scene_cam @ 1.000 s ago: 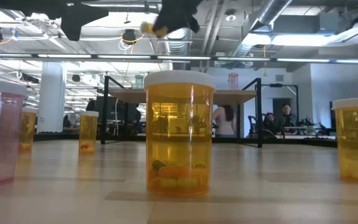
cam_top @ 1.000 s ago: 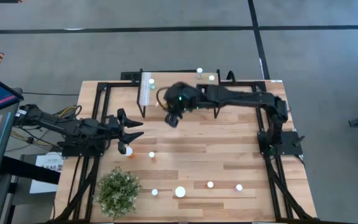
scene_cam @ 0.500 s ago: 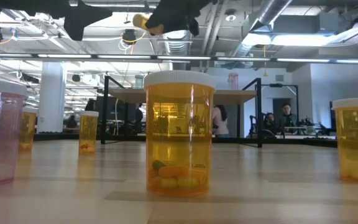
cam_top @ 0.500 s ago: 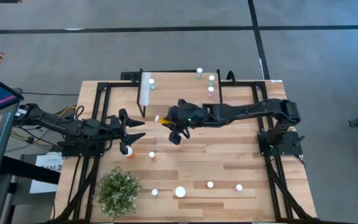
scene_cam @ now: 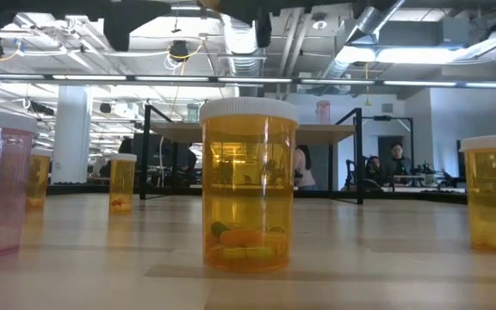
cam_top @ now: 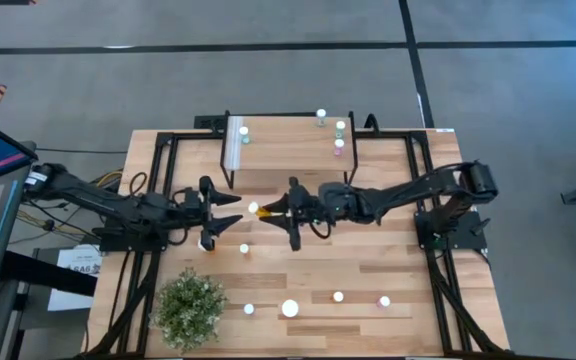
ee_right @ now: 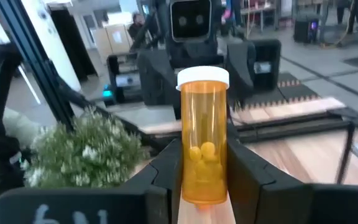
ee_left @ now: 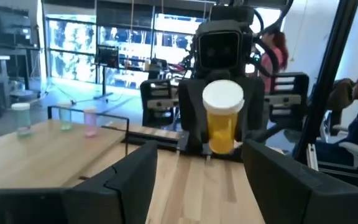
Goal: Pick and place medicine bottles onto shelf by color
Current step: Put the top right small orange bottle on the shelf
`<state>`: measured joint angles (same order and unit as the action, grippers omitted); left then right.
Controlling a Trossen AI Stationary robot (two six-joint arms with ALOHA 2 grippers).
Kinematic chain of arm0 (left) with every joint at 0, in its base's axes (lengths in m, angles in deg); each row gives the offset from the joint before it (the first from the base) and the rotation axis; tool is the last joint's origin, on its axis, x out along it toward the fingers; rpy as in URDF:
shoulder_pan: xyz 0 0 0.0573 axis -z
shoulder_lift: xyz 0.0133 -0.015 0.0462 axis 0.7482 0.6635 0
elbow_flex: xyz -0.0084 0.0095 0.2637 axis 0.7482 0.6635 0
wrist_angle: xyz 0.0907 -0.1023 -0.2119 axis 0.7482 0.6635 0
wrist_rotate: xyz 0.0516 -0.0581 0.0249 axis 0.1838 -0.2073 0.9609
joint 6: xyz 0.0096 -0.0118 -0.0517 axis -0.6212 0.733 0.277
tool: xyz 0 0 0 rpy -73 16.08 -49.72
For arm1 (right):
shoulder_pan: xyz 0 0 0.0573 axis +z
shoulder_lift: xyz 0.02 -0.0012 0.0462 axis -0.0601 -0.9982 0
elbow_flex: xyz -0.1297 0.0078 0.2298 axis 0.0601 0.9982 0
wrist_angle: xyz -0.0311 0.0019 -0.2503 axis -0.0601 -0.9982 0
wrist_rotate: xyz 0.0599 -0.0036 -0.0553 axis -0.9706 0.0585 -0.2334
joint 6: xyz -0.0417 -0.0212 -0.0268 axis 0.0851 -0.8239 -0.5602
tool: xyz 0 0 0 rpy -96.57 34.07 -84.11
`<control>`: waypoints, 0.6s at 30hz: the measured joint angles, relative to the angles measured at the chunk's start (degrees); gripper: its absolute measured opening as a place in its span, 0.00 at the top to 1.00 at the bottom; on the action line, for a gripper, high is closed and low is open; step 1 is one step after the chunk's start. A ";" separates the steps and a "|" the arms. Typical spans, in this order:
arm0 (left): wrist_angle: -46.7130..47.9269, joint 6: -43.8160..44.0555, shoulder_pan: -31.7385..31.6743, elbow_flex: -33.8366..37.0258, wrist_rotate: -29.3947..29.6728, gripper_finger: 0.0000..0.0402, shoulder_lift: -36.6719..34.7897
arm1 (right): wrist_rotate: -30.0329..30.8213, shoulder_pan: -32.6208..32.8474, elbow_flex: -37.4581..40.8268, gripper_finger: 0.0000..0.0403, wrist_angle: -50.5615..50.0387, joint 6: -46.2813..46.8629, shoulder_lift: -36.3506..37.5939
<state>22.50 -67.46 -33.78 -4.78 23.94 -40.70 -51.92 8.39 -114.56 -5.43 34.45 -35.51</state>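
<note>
While clamped — orange bottle [ee_right: 203, 146] between right gripper [ee_right: 205, 171] fingers.

No readable text, label or number on any of the bottles here.

A grey floor [cam_top: 298, 75] crossed by dark lines is surrounding the table. Beyond it, white ducts [scene_cam: 377, 21] and strip lights [scene_cam: 420, 83] are running overhead, and people [scene_cam: 384, 164] are sitting at distant desks.
</note>
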 joint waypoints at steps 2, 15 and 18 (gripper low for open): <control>-2.14 -0.11 -0.08 0.00 -0.57 0.41 1.90 | -0.02 0.01 0.27 0.72 -0.26 0.00 -0.52; -5.38 -0.28 -0.67 -0.50 -1.04 0.25 4.12 | -0.07 -0.19 0.11 0.72 2.25 0.23 -2.32; -5.65 0.00 -1.11 -0.48 -1.39 0.25 4.40 | -0.08 -0.19 0.11 0.72 3.07 0.19 -2.32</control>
<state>16.85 -67.46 -34.89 -5.26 22.55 -36.30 -52.01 8.20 -114.45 -2.36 34.64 -37.84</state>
